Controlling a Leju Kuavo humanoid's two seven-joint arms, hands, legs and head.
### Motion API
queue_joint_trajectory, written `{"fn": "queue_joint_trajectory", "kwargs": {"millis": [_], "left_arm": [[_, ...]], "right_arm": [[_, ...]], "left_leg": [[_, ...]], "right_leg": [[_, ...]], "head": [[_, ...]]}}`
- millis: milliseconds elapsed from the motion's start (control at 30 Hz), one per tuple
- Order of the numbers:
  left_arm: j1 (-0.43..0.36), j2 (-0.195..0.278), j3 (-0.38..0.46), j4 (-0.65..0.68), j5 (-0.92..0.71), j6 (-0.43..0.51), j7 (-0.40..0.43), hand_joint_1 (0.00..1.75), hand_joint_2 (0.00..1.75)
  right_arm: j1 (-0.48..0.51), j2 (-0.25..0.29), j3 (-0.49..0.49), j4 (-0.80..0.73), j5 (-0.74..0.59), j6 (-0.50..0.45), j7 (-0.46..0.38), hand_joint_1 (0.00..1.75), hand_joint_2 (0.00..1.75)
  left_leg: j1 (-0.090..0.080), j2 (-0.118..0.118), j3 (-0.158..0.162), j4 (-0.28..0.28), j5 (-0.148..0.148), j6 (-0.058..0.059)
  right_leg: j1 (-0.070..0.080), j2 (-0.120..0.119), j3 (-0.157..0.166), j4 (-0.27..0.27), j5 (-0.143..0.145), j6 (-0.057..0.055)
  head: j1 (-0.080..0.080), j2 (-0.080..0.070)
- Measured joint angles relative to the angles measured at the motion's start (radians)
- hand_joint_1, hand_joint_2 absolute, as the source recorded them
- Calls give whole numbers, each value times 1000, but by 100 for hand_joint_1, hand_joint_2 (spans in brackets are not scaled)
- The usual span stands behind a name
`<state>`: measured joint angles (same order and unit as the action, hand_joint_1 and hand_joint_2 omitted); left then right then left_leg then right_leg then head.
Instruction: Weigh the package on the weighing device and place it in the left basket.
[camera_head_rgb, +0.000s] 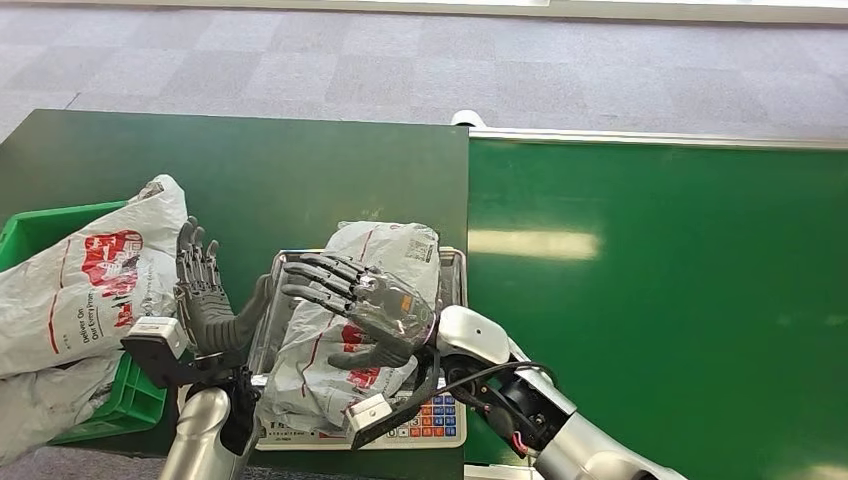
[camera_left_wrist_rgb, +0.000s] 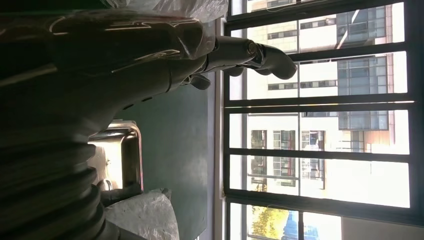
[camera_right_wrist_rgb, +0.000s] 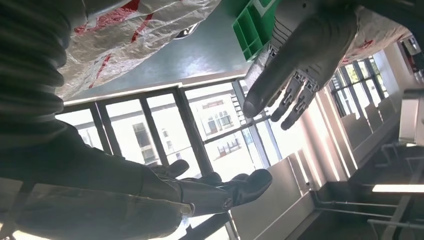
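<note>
A grey-white plastic package (camera_head_rgb: 385, 250) with red print lies in the steel tray (camera_head_rgb: 455, 270) of the scale (camera_head_rgb: 435, 418). Over the package my right hand (camera_head_rgb: 365, 305) is spread open, palm turned down, holding nothing. Just left of the tray my left hand (camera_head_rgb: 205, 290) stands open with its fingers up, facing the right one. The right wrist view has my right hand's fingers (camera_right_wrist_rgb: 220, 192), the left hand (camera_right_wrist_rgb: 300, 60), the package (camera_right_wrist_rgb: 125, 35) and a corner of the green basket (camera_right_wrist_rgb: 252, 25). The left wrist view catches the left hand's fingers (camera_left_wrist_rgb: 250, 52), the tray (camera_left_wrist_rgb: 125, 150) and the package (camera_left_wrist_rgb: 145, 217).
The green basket (camera_head_rgb: 40, 225) stands at the table's left edge with other printed bags (camera_head_rgb: 90, 280) heaped in it and spilling over. The scale sits on a dark green table (camera_head_rgb: 300, 170). A brighter green conveyor belt (camera_head_rgb: 650, 300) runs along the right.
</note>
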<state>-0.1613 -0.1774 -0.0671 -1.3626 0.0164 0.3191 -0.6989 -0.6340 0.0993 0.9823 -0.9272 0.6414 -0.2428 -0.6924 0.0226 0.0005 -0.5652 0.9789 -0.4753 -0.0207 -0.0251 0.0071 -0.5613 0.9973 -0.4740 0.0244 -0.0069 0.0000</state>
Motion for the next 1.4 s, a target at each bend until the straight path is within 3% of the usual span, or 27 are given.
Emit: {"fn": "queue_joint_trajectory", "kwargs": {"millis": [133, 333, 433, 600, 833, 1067, 1200, 1400], "left_arm": [[1, 0, 0, 0, 0, 2, 0, 0, 175], [18, -1, 1, -15, 0, 12, 0, 0, 175], [35, -2, 3, -27, -1, 1, 0, 0, 175], [47, -9, 4, -39, 4, -57, 0, 0, 175], [50, -21, -1, -49, 1, -114, 4, 0, 175], [60, -31, -14, -74, -28, -153, 12, 0, 175], [78, -37, -29, -107, -62, -225, 36, 0, 175], [92, -41, -68, -117, -99, -285, 43, 0, 175]], "right_arm": [[20, 1, -21, -24, -42, 8, -1, 0, 175], [118, -5, -116, -186, -294, 49, -2, 0, 175], [191, -12, -198, -279, -359, 43, -2, 0, 175], [307, -18, -340, -393, -345, 40, -2, 0, 175], [380, -14, -471, -474, -376, 23, -2, 0, 175], [420, -13, -559, -520, -398, 20, -2, 0, 175], [440, -11, -611, -530, -418, 21, -2, 0, 175], [477, -8, -714, -531, -480, 81, -2, 0, 175]], "left_leg": [[0, 0, 0, 0, 0, 0], [0, 0, 0, 0, 0, 0], [0, 0, 0, 0, 0, 0], [0, 0, 0, 0, -1, 0], [0, 0, 0, 0, 0, 0], [0, 0, 0, 0, -1, 0], [0, 0, 0, 0, -1, 0], [0, 0, 0, 0, -1, 0]], "right_leg": [[0, 0, 0, 0, 0, 0], [0, 0, 0, 0, 0, 0], [0, 0, -1, 0, 0, 0], [0, 0, 0, -1, 0, 0], [0, -1, 0, 0, 0, 0], [0, 0, 0, -1, 0, 0], [0, 0, 0, -1, 0, 0], [0, 0, 0, -1, 0, 0]], "head": [[0, 0], [0, 0], [0, 0], [0, 0], [0, 0], [0, 0], [0, 0], [0, 0]]}}
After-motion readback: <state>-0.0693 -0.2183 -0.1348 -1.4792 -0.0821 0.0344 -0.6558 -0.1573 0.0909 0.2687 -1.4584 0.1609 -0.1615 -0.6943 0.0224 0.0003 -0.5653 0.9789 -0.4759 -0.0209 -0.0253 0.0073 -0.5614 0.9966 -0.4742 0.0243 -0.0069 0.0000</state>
